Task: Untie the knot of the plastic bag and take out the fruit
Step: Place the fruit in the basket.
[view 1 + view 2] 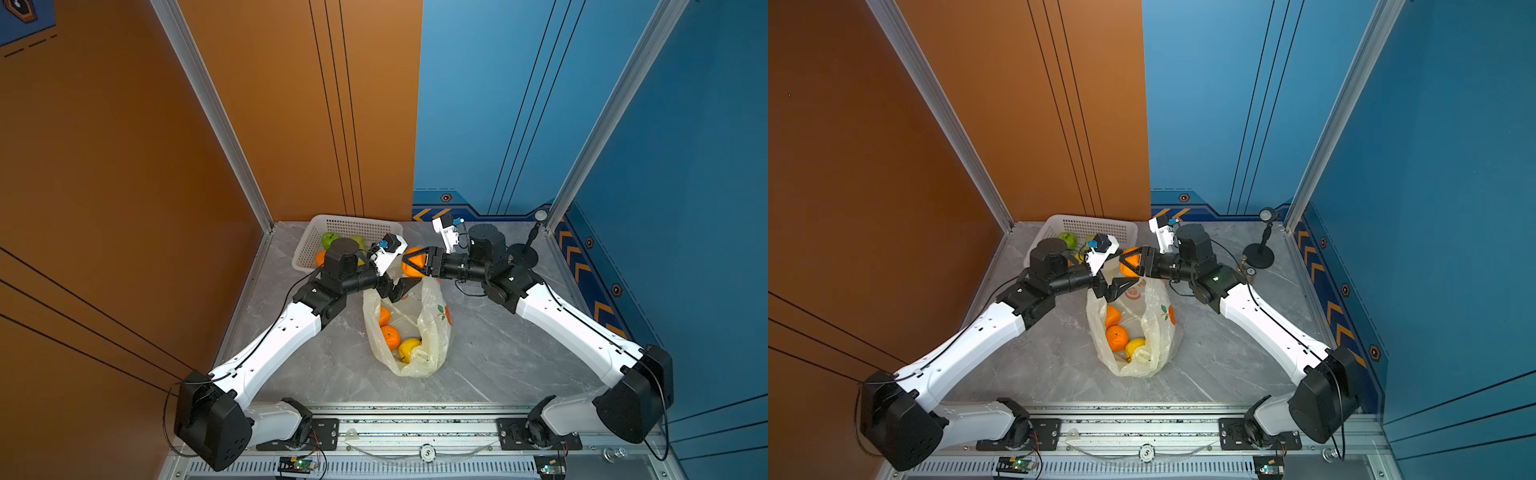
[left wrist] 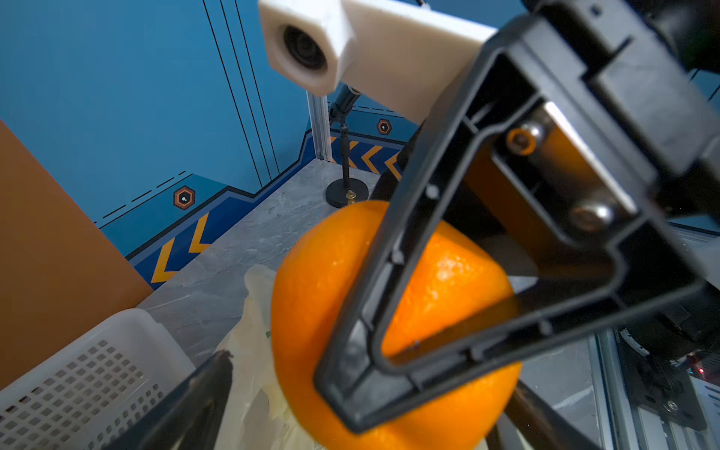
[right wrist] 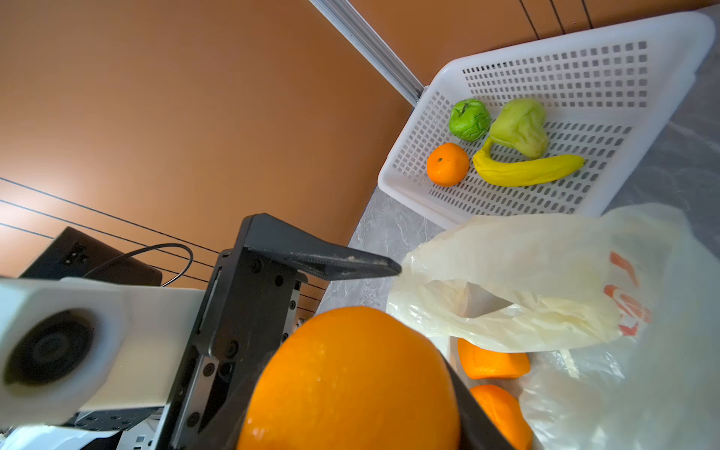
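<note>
Untying part looks done, the plastic bag [image 1: 432, 332] is lying open-mouthed on the table [image 1: 498, 353] between my arms, so I'm unloading now. My right gripper [image 1: 411, 262] is clamping an orange [image 3: 350, 374] just above the bag's mouth, while my left gripper [image 1: 405, 290] is hanging wide open and empty beside it. Next up, I'm guessing, is carrying it over to the basket [image 1: 353, 226] and letting go gently. Two oranges [image 1: 390, 336] and a yellow citrus [image 1: 409, 349] are waiting inside the bag.

Four oranges [image 3: 448, 164], one apple [image 3: 469, 119], pear [image 3: 520, 126], banana [image 3: 526, 169], citrus [image 1: 409, 348], bag [image 1: 432, 328], basket [image 3: 545, 58].

We see a pale-yellow plastic bag [image 1: 428, 332] with orange-fruit prints, a bright orange fruit [image 2: 311, 304], a white perforated basket [image 3: 565, 78], a yellow banana [image 3: 526, 169], and a grey marbled table [image 1: 498, 353].
</note>
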`<action>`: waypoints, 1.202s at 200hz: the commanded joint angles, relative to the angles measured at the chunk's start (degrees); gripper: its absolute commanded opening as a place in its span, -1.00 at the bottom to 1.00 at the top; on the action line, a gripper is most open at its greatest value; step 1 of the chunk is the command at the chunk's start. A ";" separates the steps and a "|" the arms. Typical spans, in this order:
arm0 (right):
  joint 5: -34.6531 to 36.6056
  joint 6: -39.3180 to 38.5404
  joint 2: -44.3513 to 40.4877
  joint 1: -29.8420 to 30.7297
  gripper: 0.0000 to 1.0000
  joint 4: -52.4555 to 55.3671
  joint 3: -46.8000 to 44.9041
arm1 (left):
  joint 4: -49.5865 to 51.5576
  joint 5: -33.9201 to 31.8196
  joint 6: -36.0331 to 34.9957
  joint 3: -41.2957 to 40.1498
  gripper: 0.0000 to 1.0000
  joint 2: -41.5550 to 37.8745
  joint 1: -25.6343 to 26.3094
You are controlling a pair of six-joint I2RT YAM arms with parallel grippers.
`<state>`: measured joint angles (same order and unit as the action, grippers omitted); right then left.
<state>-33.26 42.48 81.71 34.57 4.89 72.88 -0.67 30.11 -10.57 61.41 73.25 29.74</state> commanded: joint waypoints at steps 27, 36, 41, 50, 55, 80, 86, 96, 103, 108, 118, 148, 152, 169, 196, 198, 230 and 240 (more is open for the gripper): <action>-3.48 1.21 1.51 1.99 0.01 -0.80 1.76 | -4.16 1.42 0.02 1.19 0.44 0.91 0.42; -3.56 1.22 1.68 1.96 0.01 -0.71 1.83 | -4.20 1.20 0.02 1.17 0.36 0.77 0.44; -3.57 1.19 1.72 1.96 0.02 -0.70 1.83 | -4.24 0.95 0.11 1.11 0.33 0.67 0.41; -3.48 1.16 1.73 1.99 0.06 -0.67 1.90 | -4.20 0.45 0.20 1.08 0.28 0.54 0.44; -3.41 1.16 1.72 1.92 0.09 -0.63 1.91 | -4.14 -0.04 0.32 1.02 0.26 0.53 0.43; -1.65 0.61 1.02 1.43 0.39 -0.34 1.83 | -3.17 -6.29 2.66 1.59 0.14 0.64 0.33; -1.01 0.58 0.73 1.24 0.46 -0.27 1.62 | -2.31 -7.71 3.14 2.09 0.11 0.91 0.10; -0.02 0.49 0.07 0.95 0.55 -0.40 1.27 | -1.00 -10.04 4.38 2.93 0.06 1.15 -0.32; 0.57 0.27 -0.36 0.77 0.59 -0.52 1.13 | -0.51 -11.38 5.35 3.32 0.03 1.36 -0.82; 1.08 0.00 -0.65 0.68 0.62 -0.43 0.96 | -0.48 -11.91 6.16 3.42 0.01 1.49 -1.37; 2.05 -0.28 -1.31 0.55 0.67 -0.40 0.65 | -0.65 -13.03 7.83 3.37 -0.01 1.60 -2.34; 3.94 -0.89 -2.55 0.24 0.78 -0.34 -0.51 | 2.08 -16.78 11.17 4.92 -0.06 2.90 -5.64; 4.13 -0.95 -2.63 0.23 0.79 -0.22 -0.62 | 2.91 -17.35 11.37 5.34 -0.07 3.15 -6.13; 4.73 -1.43 -2.95 0.21 0.84 0.37 -0.81 | 6.82 -20.04 13.24 7.16 -0.09 4.62 -8.63; 6.23 -2.55 -3.57 0.41 0.93 1.56 -1.15 | 10.93 -22.17 17.09 8.91 -0.13 7.00 -13.35; 6.33 -2.64 -3.60 0.37 0.93 1.60 -1.16 | 11.01 -22.30 17.34 9.11 -0.13 7.24 -13.69; 7.26 -3.96 -3.70 0.96 0.96 2.95 -0.68 | 19.28 -25.71 19.34 13.29 -0.17 12.21 -17.88; 7.58 -4.40 -3.70 1.17 0.97 3.45 -0.44 | 22.32 -27.39 19.86 15.19 -0.21 14.21 -18.63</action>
<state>-27.88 40.49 79.68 34.98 6.00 72.58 12.97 7.62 6.55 72.10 83.92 12.91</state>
